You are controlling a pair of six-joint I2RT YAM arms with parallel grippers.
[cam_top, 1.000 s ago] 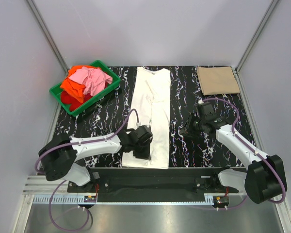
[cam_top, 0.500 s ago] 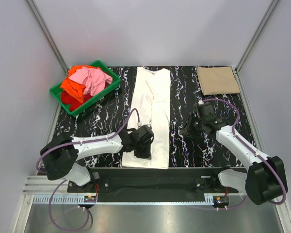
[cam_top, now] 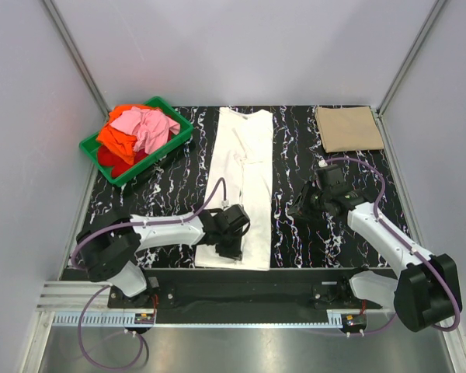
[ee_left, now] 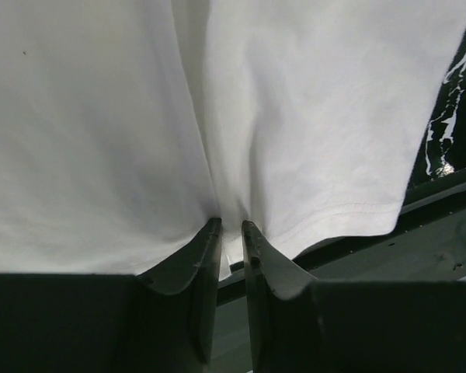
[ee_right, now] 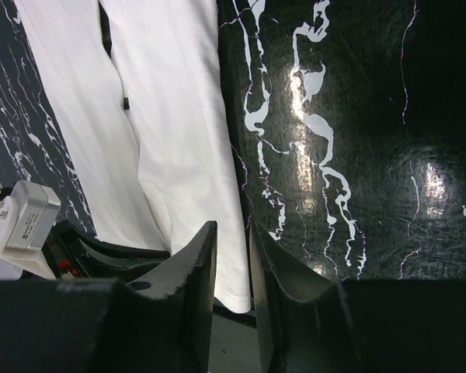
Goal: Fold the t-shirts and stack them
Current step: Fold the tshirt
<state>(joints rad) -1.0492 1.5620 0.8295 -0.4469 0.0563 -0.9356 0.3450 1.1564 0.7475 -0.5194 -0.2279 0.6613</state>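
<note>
A white t-shirt (cam_top: pixel 245 171) lies lengthwise down the middle of the black marbled table, folded into a long narrow strip. My left gripper (cam_top: pixel 226 251) is at its near hem, about the middle. In the left wrist view its fingertips (ee_left: pixel 231 225) pinch a pucker of the white t-shirt (ee_left: pixel 295 116), and creases run up from the tips. My right gripper (cam_top: pixel 298 208) hovers over bare table just right of the shirt; in the right wrist view its jaws (ee_right: pixel 233 227) stand narrowly open with nothing between them, beside the white t-shirt (ee_right: pixel 171 116). A tan t-shirt (cam_top: pixel 348 128) lies folded at the back right.
A green crate (cam_top: pixel 173 144) at the back left holds crumpled pink (cam_top: pixel 149 124), orange (cam_top: pixel 111 137) and red (cam_top: pixel 109 160) t-shirts. The table's near edge and a metal rail (cam_top: pixel 241 284) run just below the white shirt's hem. Grey walls enclose the table.
My left arm has shifted a little to the right and nearer, keeping its gripper at the white shirt's near hem. The right arm has barely moved.
</note>
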